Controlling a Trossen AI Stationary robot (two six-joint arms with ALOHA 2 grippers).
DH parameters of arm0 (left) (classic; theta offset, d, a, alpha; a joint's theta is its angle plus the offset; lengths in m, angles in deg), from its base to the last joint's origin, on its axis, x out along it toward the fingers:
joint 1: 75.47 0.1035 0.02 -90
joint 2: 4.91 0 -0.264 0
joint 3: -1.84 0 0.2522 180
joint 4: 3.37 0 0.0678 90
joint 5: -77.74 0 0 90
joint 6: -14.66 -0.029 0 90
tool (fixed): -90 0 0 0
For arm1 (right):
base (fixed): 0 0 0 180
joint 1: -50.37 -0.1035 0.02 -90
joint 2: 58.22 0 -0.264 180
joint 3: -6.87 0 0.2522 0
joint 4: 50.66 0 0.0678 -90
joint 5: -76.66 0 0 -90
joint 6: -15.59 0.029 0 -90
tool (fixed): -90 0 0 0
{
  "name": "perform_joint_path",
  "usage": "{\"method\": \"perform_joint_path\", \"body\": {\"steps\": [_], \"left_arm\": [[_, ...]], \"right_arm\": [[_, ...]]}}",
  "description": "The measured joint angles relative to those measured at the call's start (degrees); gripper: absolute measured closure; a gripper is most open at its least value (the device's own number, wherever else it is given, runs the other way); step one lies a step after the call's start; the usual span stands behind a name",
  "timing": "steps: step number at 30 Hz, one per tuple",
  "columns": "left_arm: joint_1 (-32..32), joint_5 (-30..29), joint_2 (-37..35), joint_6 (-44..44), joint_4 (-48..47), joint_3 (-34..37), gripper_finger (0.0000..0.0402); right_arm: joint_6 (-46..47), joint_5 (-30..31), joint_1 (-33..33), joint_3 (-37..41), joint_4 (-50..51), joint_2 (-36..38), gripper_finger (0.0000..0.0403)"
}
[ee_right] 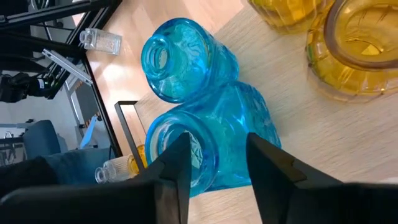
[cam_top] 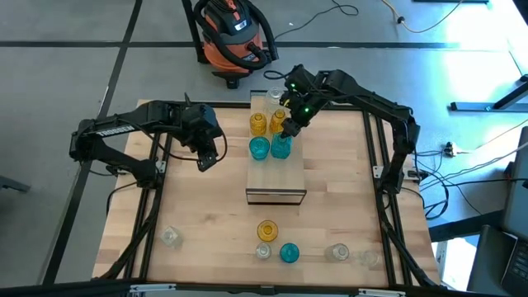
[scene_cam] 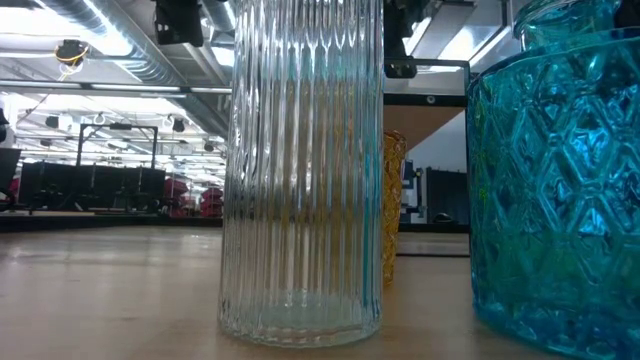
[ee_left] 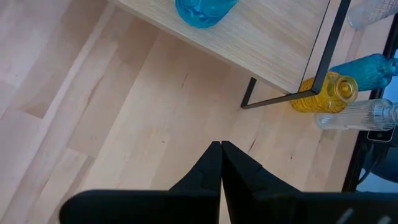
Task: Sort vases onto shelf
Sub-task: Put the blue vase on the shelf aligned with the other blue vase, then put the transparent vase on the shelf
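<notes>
- Nearest the low camera stand a ribbed clear vase (scene_cam: pixel 300 180) and a teal vase (scene_cam: pixel 555 170) on the tabletop (scene_cam: pixel 110 290), with an amber one (scene_cam: pixel 393 205) peeping between them — so close that they block much of the view of the shelf from there.
- From above, these belong to a loose group near the front edge of the tabletop: an amber vase (cam_top: pixel 266 230), a teal one (cam_top: pixel 289 252) and several clear ones (cam_top: pixel 339 252), none yet sorted.
- On the shelf (cam_top: pixel 276 177), two amber vases (cam_top: pixel 259 124) sit behind two teal ones (cam_top: pixel 260 148), colour beside colour; that looks like grouping by colour.
- Right tool (ee_right: pixel 216 163) is over the second teal vase (ee_right: pixel 214 140) on the shelf, its fingers spread either side of the rim with gaps showing — released, I judge, not gripping.
- Only the right wrist view shows that gap; the high view merely puts the right tool (cam_top: pixel 289 128) at that vase (cam_top: pixel 281 148).
- Left tool (ee_left: pixel 221 163) is clenched on nothing, fingers pressed together above bare tabletop beside the shelf — waiting, it seems.
- Its wrist view shows the shelf's dark front frame (ee_left: pixel 292 93) with the unsorted vases beyond.
</notes>
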Motion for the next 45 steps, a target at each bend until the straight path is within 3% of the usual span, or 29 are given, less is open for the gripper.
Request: {"method": "perform_joint_path", "body": {"steps": [9,18,22,25,30,40,45], "left_arm": [[0.0,0.0,0.0,0.0,0.0,0.0,0.0401],[0.0,-1.2,0.0,-1.1,0.0,0.0,0.0401],[0.0,-1.5,0.0,-1.6,0.0,0.0,0.0401],[0.0,-2.1,0.0,-1.6,0.0,0.0,0.0401],[0.0,-4.4,0.0,-1.7,0.2,0.0,0.0401],[0.0,-6.2,0.0,-4.8,1.5,0.0,0.0401],[0.0,-6.2,0.0,-5.6,1.5,0.0,0.0401]], "right_arm": [[1.3,-1.4,0.1,-0.9,0.1,0.1,0.0264],[-2.9,10.2,0.3,-16.3,10.8,0.3,0.0263],[-5.9,14.4,-3.3,-20.5,17.1,2.3,0.0263],[-4.4,15.4,-10.1,-17.9,16.0,7.1,0.0263],[-0.7,23.2,-26.8,-7.6,16.5,13.8,0.0263],[24.3,39.7,-60.1,20.8,9.5,24.1,0.0263],[33.8,35.4,-66.9,31.9,-0.4,24.1,0.0261]]}}
